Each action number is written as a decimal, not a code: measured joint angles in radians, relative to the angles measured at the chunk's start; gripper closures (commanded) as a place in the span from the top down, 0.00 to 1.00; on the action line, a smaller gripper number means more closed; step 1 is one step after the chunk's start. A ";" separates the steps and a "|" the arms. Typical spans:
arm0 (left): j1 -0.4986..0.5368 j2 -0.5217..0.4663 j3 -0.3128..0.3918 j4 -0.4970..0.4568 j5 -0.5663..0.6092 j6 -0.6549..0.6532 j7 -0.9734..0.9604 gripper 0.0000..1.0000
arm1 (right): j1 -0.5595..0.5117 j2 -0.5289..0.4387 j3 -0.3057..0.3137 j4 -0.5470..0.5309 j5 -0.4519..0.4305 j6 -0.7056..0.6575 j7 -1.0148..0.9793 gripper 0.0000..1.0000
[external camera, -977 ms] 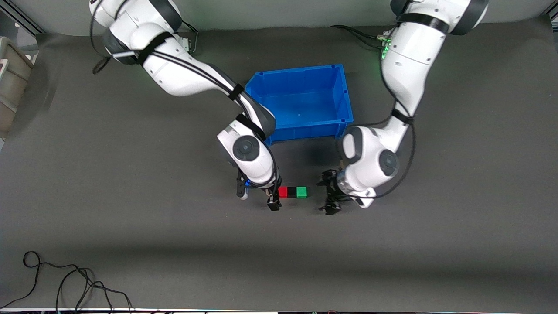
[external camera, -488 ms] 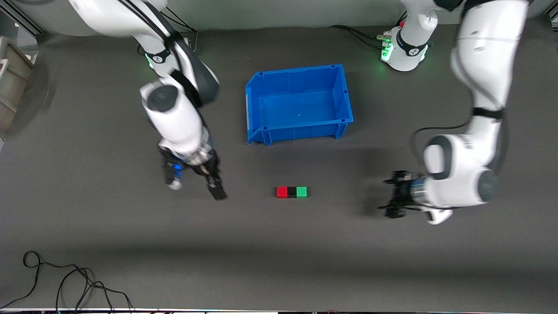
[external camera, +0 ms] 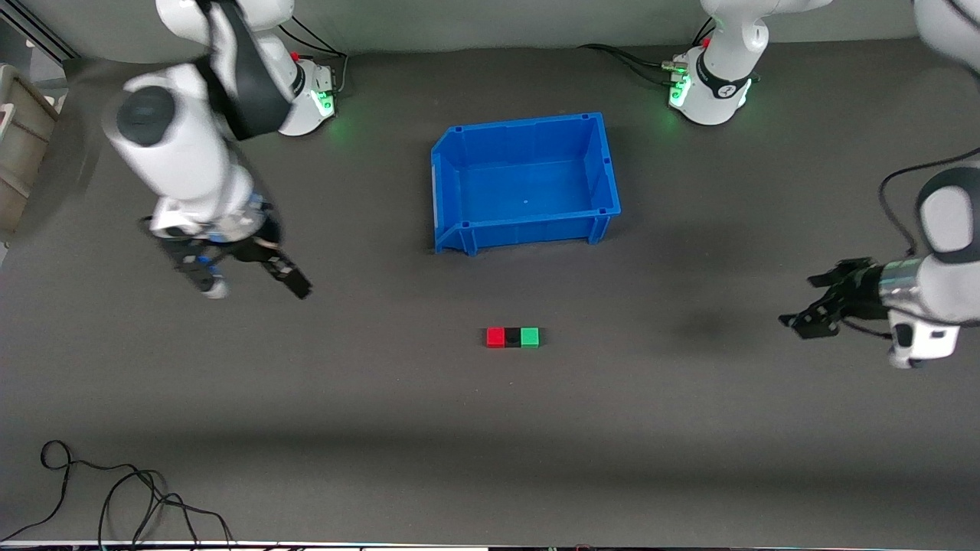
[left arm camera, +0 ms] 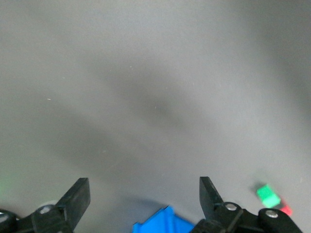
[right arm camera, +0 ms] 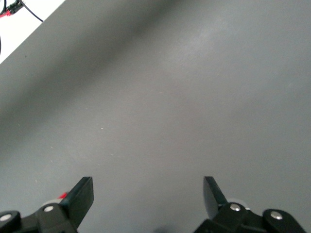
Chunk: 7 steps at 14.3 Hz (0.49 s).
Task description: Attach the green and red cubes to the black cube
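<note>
The red cube, black cube and green cube lie joined in one row on the dark mat, the black one in the middle, nearer to the front camera than the blue bin. My right gripper is open and empty, up over bare mat toward the right arm's end. My left gripper is open and empty over bare mat toward the left arm's end. The left wrist view shows its open gripper, the green cube and a sliver of the red cube. The right wrist view shows its open gripper over mat.
The blue bin stands empty mid-table; its corner shows in the left wrist view. A grey container sits at the right arm's end. Loose black cables lie near the table's front edge.
Both grippers have drawn away from the cube row toward their own ends of the table and risen. The three cubes have stayed joined in place.
</note>
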 measured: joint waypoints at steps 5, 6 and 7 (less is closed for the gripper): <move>-0.003 -0.108 -0.014 0.032 0.098 -0.101 0.273 1.00 | -0.013 -0.044 -0.170 0.130 0.039 -0.261 -0.463 1.00; -0.011 -0.123 -0.023 0.038 0.134 -0.101 0.357 1.00 | -0.019 -0.044 -0.180 0.163 0.039 -0.291 -0.517 1.00; -0.025 -0.139 -0.031 0.044 0.162 -0.101 0.420 1.00 | -0.032 -0.044 -0.181 0.188 0.039 -0.312 -0.547 1.00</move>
